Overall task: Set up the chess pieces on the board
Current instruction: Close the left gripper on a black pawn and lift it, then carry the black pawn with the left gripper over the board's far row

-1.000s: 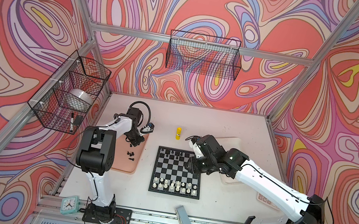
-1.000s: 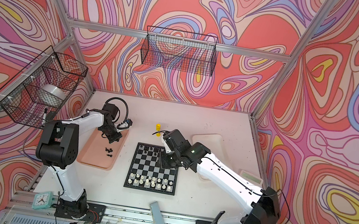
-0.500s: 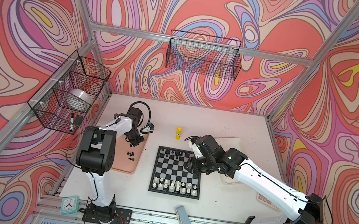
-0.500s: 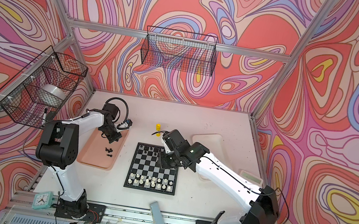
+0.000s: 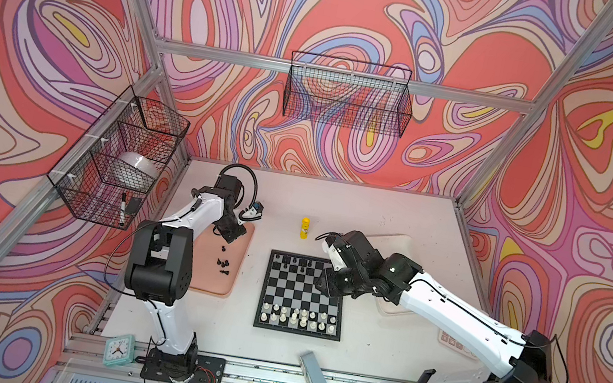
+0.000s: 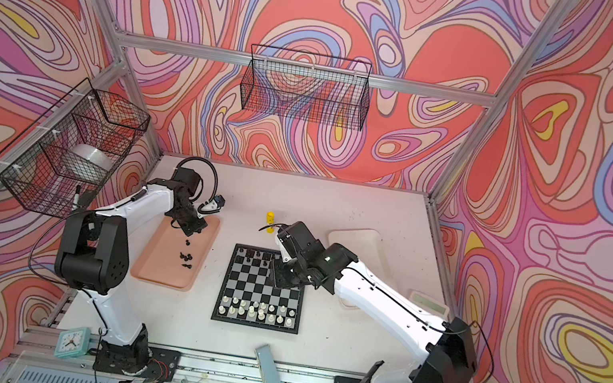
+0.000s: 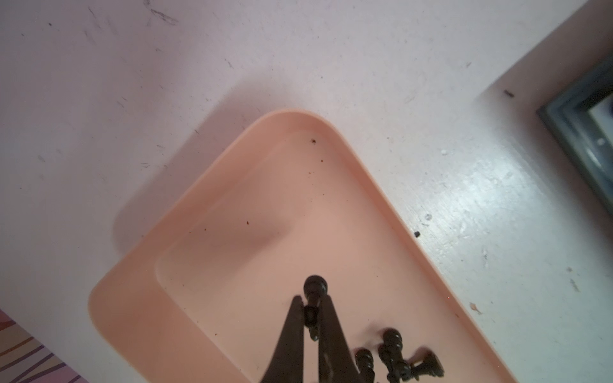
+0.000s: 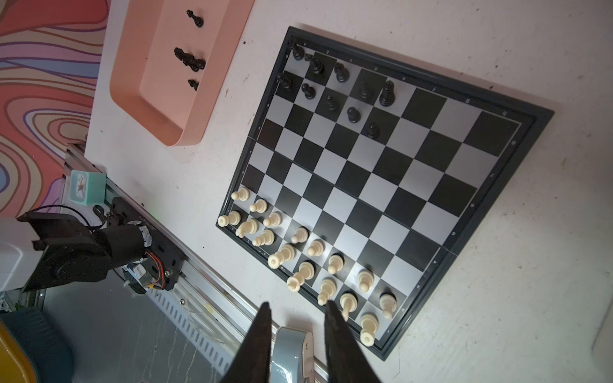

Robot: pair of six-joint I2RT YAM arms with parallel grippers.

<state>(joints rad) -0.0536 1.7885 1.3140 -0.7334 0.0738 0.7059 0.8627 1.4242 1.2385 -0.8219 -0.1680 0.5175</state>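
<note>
Cream-white plastic chessmen (image 8: 300,234) fill their rows on the flat checked board (image 8: 381,185), black plastic chessmen (image 8: 386,93) half-set; left gripper (image 7: 311,300) pinches one, right gripper (image 8: 297,305) gapes empty.

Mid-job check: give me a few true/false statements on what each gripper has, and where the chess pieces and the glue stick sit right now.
1. The left gripper is shut on a black chess piece above the pink tray. True.
2. The right gripper holds a white piece. False: its jaws stand apart with nothing between them, above the board.
3. The pink tray holds no more pieces. False: several loose black pieces lie in it.
4. The white pieces stand along the board's edge nearest the robot bases. True.
5. The yellow glue stick stands on the board. False: it stands on the table, beyond the board's far edge.
</note>
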